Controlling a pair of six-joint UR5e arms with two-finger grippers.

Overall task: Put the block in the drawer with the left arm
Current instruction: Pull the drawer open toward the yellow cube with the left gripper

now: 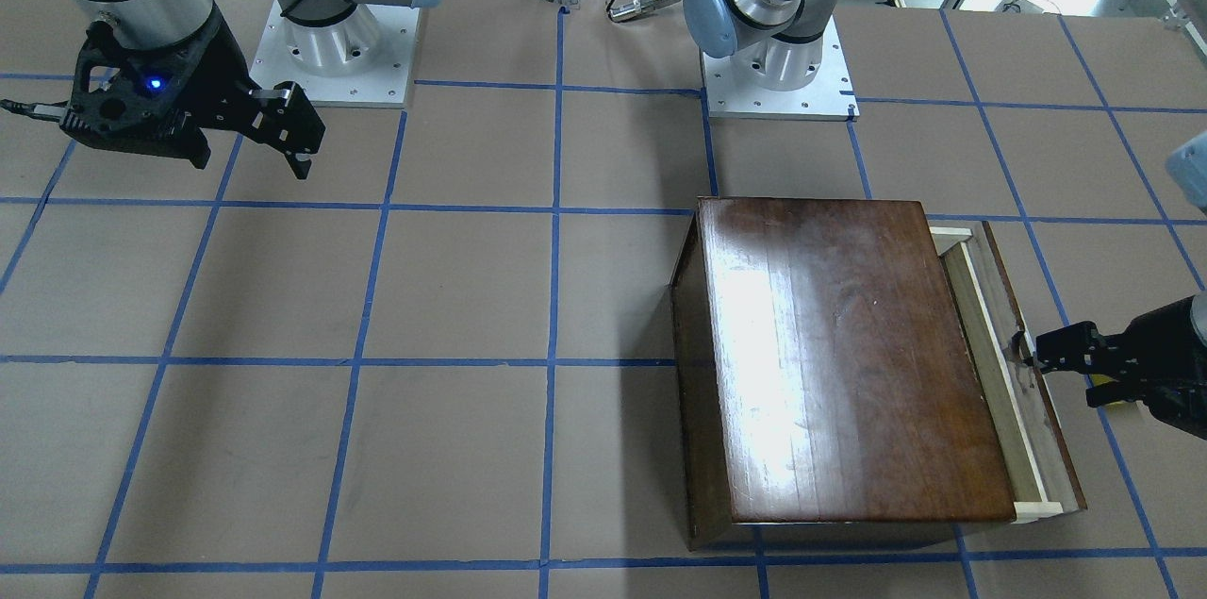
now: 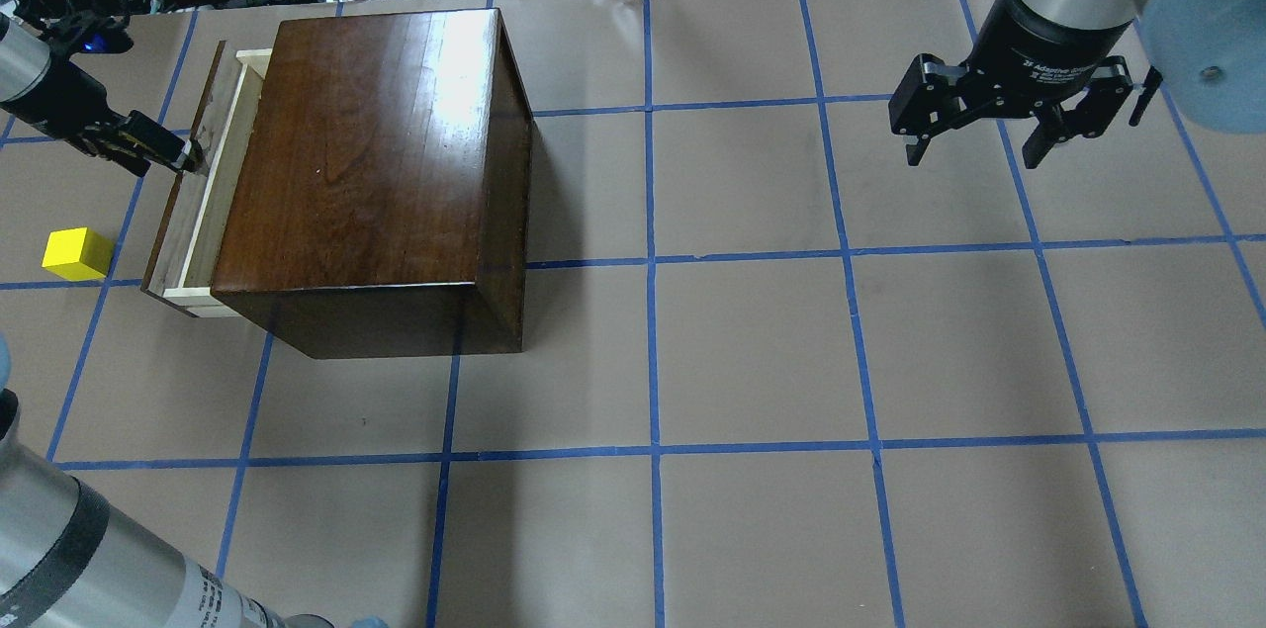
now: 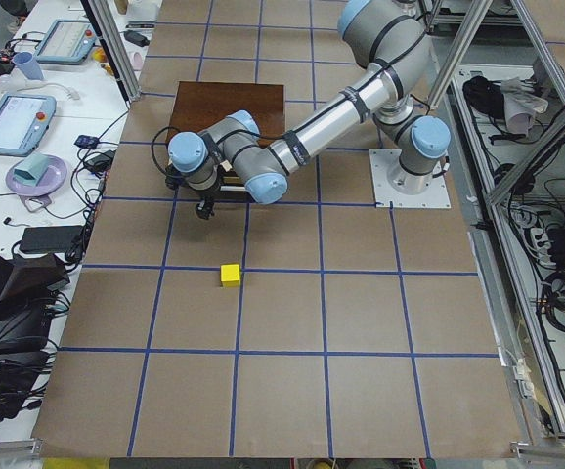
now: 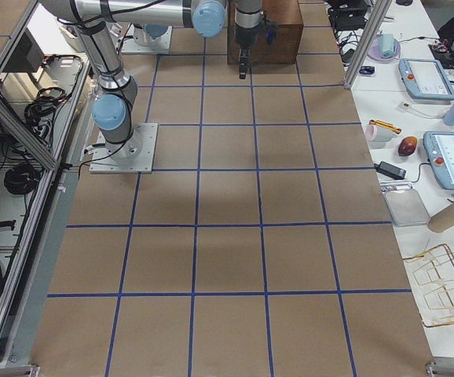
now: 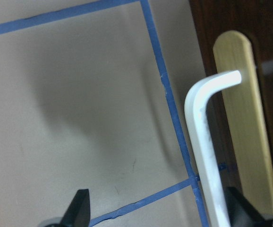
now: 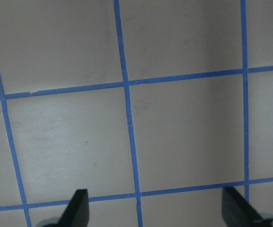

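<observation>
Currently left gripper (image 2: 181,156) sits at the drawer (image 2: 178,223) front. Its black fingers are spread, and the bent bright-metal pull (image 5: 201,137) lies between them, close beside one fingertip; whether they touch, cannot tell.

Drawer: shallow pale-wood tray with a dark front panel, drawn part way out of the glossy dark-brown wooden box (image 2: 366,143), whose lid throws strong glare.

Block (image 2: 77,253): small bright yellow cube with crisp edges. It rests on the table, apart from the left gripper, off to its side toward the robot and outside the drawer front.

Right gripper (image 2: 974,153): fingers spread, nothing between them, hanging above bare table well away from the box. The collar lettering reads partly "Adaptive".

Table (image 2: 752,351): matte brown covering with a blue tape grid. Beyond its far edge are cables, an aluminium post and benches.
</observation>
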